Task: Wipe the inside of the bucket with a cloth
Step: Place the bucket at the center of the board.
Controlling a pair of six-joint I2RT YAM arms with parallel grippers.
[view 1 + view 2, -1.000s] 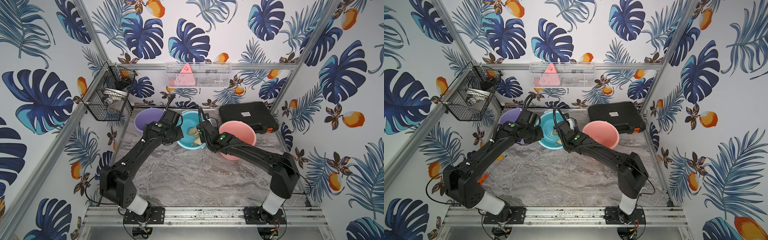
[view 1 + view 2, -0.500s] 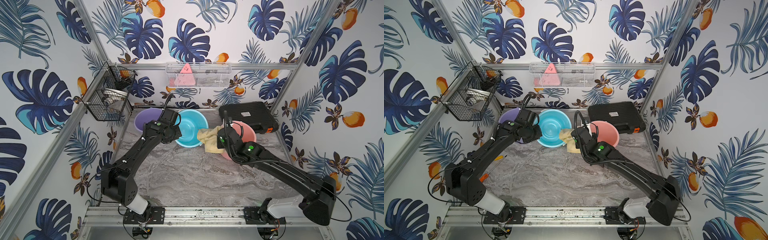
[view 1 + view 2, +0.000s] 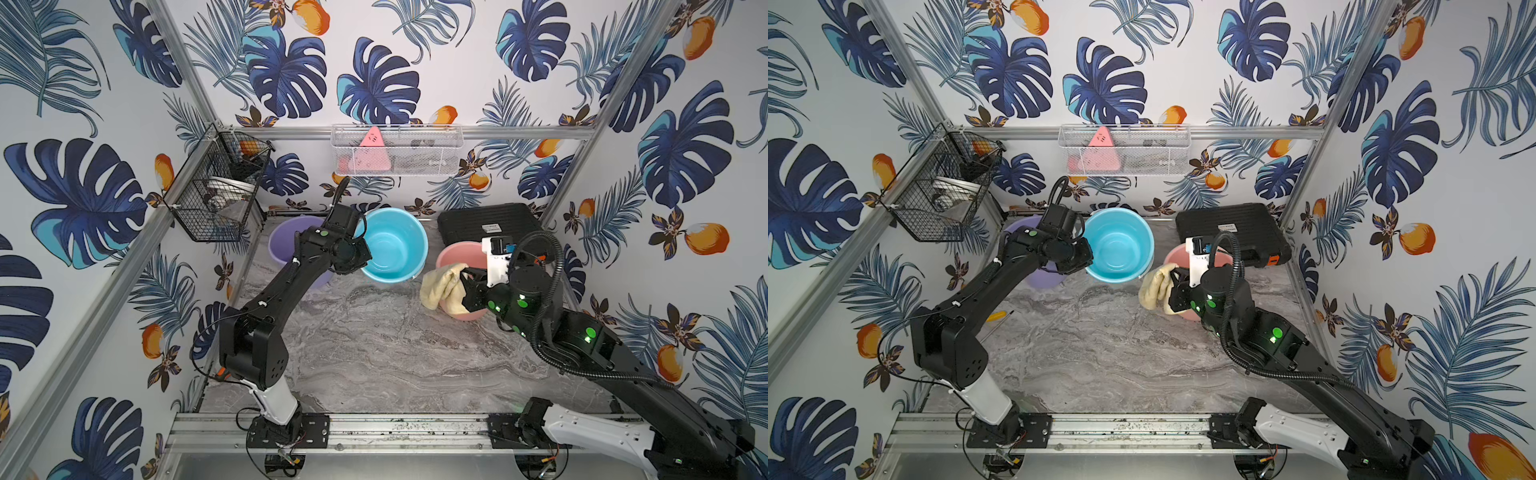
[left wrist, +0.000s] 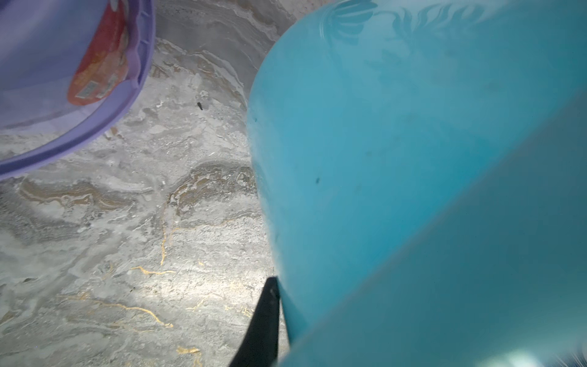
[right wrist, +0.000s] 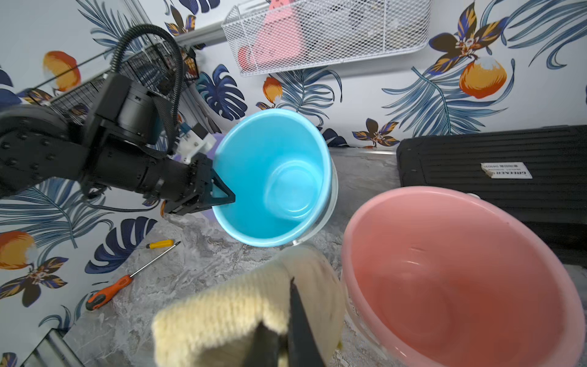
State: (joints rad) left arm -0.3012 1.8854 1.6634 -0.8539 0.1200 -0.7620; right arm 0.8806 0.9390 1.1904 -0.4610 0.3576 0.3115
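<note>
Lettering is showing in two places. A white label (image 5: 506, 170) is sitting on the lid of the black case (image 3: 486, 220) at the back right of the counter (image 3: 374, 353); its dark print is too small to read. A red-orange sticker (image 4: 95, 63) is clinging to the wall of the purple bucket (image 4: 38, 47), and its print is blurred.

The left arm is reaching forward from its base, elbow raised, wrist turned toward the middle. The left hand (image 5: 222, 195) is pinching the rim of the blue bucket (image 3: 395, 245), one finger inside the wall and one outside, nearly closed. The blue bucket is tilting, its mouth facing toward the right arm. The purple bucket is standing just behind the left wrist in both top views.

The right arm is stretching in high from the right corner, forearm angling toward the pink bucket (image 3: 453, 257). The right hand (image 3: 467, 282) is closed tight on the cloth (image 3: 440, 286). The cloth is hanging bunched from the fingers (image 5: 298, 317), off the counter, outside the blue bucket and just beside the pink bucket's rim; whether it is touching that rim cannot be told.

An orange-handled screwdriver (image 5: 127, 279) and a yellow-handled one (image 5: 160, 244) are lying on the counter near the left wall.
</note>
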